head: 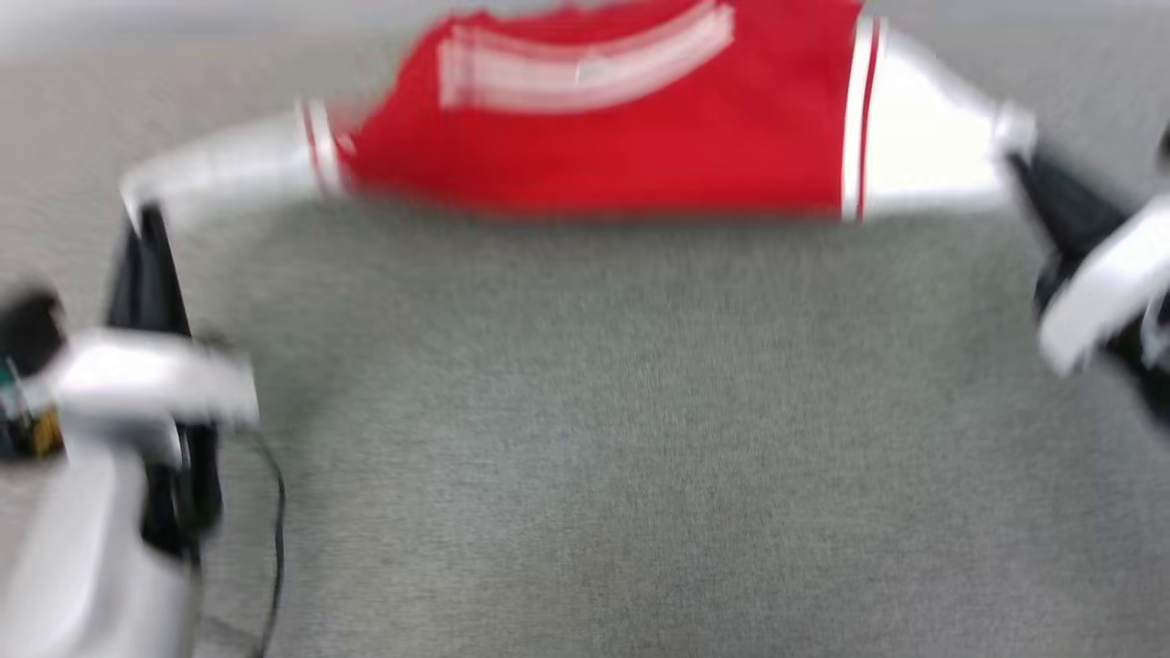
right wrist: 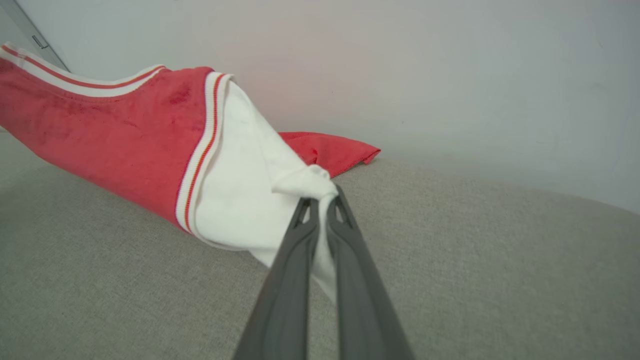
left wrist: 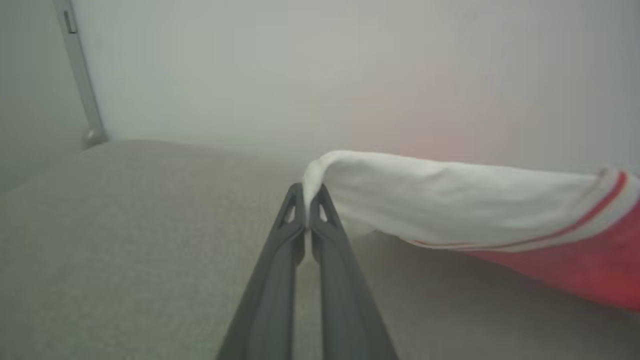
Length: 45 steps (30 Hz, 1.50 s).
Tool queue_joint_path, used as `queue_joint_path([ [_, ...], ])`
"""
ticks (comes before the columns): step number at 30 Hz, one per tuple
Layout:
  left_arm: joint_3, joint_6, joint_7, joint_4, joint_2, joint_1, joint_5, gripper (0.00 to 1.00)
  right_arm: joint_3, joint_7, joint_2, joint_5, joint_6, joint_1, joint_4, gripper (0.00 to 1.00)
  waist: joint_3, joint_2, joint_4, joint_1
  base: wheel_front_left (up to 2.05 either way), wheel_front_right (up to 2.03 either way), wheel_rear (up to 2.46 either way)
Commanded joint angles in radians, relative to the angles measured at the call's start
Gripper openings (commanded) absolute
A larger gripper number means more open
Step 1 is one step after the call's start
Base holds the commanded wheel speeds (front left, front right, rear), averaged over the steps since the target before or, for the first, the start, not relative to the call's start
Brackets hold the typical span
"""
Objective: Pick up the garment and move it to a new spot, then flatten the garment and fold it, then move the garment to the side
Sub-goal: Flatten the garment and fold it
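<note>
The garment [head: 622, 128], a red jersey with white sleeves and red-white striped trim, hangs stretched between my two arms above the grey fabric surface [head: 603, 439]. My left gripper [head: 137, 208] is shut on the tip of the left white sleeve; the left wrist view shows its fingertips pinching the garment [left wrist: 450, 200] at the sleeve end, left gripper [left wrist: 306, 200]. My right gripper [head: 1016, 151] is shut on the right white sleeve. In the right wrist view the right gripper [right wrist: 320, 197] clamps bunched white cloth of the garment [right wrist: 130, 135]. The head view is blurred.
A pale wall [right wrist: 400, 60] rises behind the grey surface. A metal post [left wrist: 80, 75] stands at the far left corner. A thin black cable [head: 274, 530] hangs beside my left forearm [head: 101, 512].
</note>
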Motion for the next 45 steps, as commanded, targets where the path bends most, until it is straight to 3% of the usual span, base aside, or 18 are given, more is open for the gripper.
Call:
queue_joint_path([
  [1,0.007,0.023,0.010,-0.041,0.010,0.077,0.002,0.00,-0.019,0.009,0.008,0.002,-0.001,0.076,-0.020,0.00,-0.102,0.0000,0.030,0.0002,0.00,0.00,0.00],
  [10,0.017,0.156,0.105,-0.258,0.015,0.530,-0.006,0.00,-0.204,0.059,0.114,-0.043,-0.001,0.523,-0.069,0.00,-0.218,0.0000,0.032,0.0002,0.00,0.00,0.00],
  [19,-0.013,0.234,0.189,-0.332,0.000,0.790,-0.015,0.00,-0.386,0.149,0.274,-0.109,-0.001,0.886,-0.124,0.00,-0.303,0.0000,0.050,0.0002,0.00,0.00,0.00],
  [20,-0.015,0.241,0.189,-0.334,0.004,0.803,-0.005,0.00,-0.400,0.161,0.285,-0.128,-0.001,0.912,-0.132,0.10,-0.305,0.0000,0.052,0.0002,0.00,0.00,0.00],
  [21,-0.022,0.244,0.193,-0.335,0.003,0.815,-0.002,0.00,-0.414,0.173,0.299,-0.143,-0.001,0.928,-0.143,0.35,-0.305,0.0000,0.052,0.0002,0.00,0.00,0.00],
  [23,-0.033,0.248,0.183,-0.340,-0.010,0.828,0.002,0.00,-0.441,0.194,0.321,-0.163,-0.001,0.946,-0.165,1.00,-0.305,0.0000,0.054,0.0002,0.00,0.00,0.00],
  [24,-0.040,0.250,0.181,-0.340,-0.018,0.827,0.005,0.00,-0.451,0.205,0.330,-0.171,-0.001,0.950,-0.176,1.00,-0.304,0.0000,0.058,0.0002,0.00,0.00,0.00],
  [29,-0.067,0.245,0.161,-0.345,-0.041,0.792,0.018,0.00,-0.513,0.251,0.345,-0.204,-0.001,0.891,-0.245,1.00,-0.296,0.0000,0.082,0.0002,0.00,0.00,0.00],
  [33,-0.082,0.240,0.145,-0.364,-0.047,0.758,0.033,0.00,-0.593,0.290,0.330,-0.212,-0.001,0.753,-0.245,1.00,-0.262,0.0000,0.101,0.0002,0.00,0.00,0.00],
  [38,-0.109,0.226,0.131,-0.397,-0.053,0.700,0.054,0.00,-0.657,0.403,0.319,-0.207,-0.001,0.468,-0.070,1.00,-0.178,0.0000,0.138,0.0002,0.00,0.00,0.00],
  [45,-0.185,0.183,0.101,-0.430,-0.086,0.579,0.101,0.00,-0.695,0.637,0.282,-0.264,-0.001,0.083,0.194,1.00,-0.024,0.0000,0.244,0.0002,0.00,0.00,0.00],
])
